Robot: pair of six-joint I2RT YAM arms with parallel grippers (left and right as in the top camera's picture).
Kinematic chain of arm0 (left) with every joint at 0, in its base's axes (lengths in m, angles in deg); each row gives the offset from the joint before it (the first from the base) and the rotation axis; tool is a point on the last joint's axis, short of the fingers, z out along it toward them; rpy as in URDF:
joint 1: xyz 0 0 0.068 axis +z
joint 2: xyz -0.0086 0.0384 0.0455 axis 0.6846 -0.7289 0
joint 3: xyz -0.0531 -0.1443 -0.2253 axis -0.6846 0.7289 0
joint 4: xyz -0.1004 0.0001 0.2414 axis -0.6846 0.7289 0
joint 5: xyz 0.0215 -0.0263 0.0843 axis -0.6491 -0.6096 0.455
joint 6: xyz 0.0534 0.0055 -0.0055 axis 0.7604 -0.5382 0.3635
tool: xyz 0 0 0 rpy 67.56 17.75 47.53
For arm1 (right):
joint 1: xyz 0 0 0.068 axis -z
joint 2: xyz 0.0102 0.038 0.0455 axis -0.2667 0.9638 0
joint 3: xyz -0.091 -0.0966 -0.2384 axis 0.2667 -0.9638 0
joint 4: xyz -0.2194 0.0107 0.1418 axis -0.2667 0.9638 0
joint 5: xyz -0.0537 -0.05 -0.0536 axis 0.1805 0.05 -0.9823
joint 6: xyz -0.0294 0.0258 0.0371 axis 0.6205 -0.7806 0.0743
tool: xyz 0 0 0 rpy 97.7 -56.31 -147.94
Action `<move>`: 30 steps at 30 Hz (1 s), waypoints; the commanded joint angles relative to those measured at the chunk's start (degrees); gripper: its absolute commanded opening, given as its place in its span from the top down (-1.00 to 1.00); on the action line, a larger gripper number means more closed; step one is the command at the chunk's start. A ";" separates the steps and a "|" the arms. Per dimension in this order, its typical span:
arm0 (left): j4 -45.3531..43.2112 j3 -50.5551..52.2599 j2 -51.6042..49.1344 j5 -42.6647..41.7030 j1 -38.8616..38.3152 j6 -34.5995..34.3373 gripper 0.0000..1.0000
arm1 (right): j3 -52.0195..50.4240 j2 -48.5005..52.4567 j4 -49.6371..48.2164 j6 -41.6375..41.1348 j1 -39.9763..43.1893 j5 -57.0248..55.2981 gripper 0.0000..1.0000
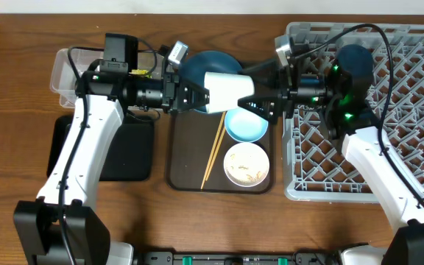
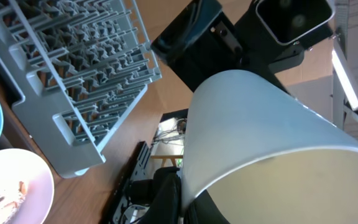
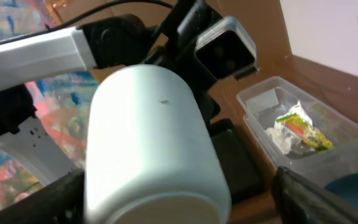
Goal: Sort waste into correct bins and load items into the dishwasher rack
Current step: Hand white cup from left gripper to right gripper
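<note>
A dark brown flat tray (image 1: pixel 185 151) is laid near the middle of a wooden table (image 1: pixel 20 29). A pale wall (image 3: pixel 334 25) is seen beyond the table's far edge.

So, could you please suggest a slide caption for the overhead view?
Left end effector holds the cup sideways over the tray, right end effector open at its base.

Robot lab, staged as mock kitchen clean-up station. Grey dishwasher rack (image 1: pixel 418 88) sits directly on wooden counter (image 1: pixel 13 147). Left of rack: brown tray (image 1: pixel 186 154) with light blue bowl (image 1: pixel 246 124), soiled white bowl (image 1: pixel 246 165), chopsticks (image 1: pixel 213 151). White cabled robot arms: left arm (image 1: pixel 87 147) well left of rack, right arm (image 1: pixel 381 162) over rack. Strip light (image 2: pixel 347 78) and colourful painted surface (image 3: pixel 5 180) in background.
</note>
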State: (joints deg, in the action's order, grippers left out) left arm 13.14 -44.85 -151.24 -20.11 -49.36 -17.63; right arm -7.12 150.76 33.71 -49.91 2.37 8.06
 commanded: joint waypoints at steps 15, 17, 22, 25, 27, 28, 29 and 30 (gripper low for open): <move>0.09 -0.70 -0.04 -3.32 -0.90 0.74 0.88 | 0.22 0.92 -2.36 -5.03 -1.60 3.34 -0.22; 0.09 -0.70 -0.04 -3.34 -0.90 0.74 0.88 | 0.22 0.92 -2.36 -5.03 -1.60 3.41 -0.11; 0.09 -0.70 -0.04 -3.32 -0.90 0.76 0.56 | 0.22 0.92 -2.38 -5.03 -1.42 3.39 0.24; 0.09 -0.70 -0.04 -3.34 -0.90 0.76 0.35 | 0.22 0.90 -2.38 -5.05 -0.13 3.39 0.35; 0.07 -0.70 -0.04 -3.32 -0.90 0.76 0.24 | 0.22 0.90 -2.36 -5.27 1.27 3.58 0.40; 0.07 -0.70 -0.04 -3.32 -0.90 0.76 0.21 | 0.22 0.90 -2.36 -5.33 2.14 3.82 0.42; 0.02 -0.70 -0.04 -3.32 -0.87 0.79 0.20 | 0.22 0.90 -2.34 -5.35 3.17 4.17 0.43; -0.07 -0.70 -0.04 -3.32 -0.87 0.76 0.19 | 0.22 0.90 -2.34 -5.38 4.15 4.61 0.44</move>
State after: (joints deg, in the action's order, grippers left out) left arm 13.18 -44.85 -151.24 -22.08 -50.17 -17.61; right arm -7.12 151.28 31.48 -54.94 3.61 11.69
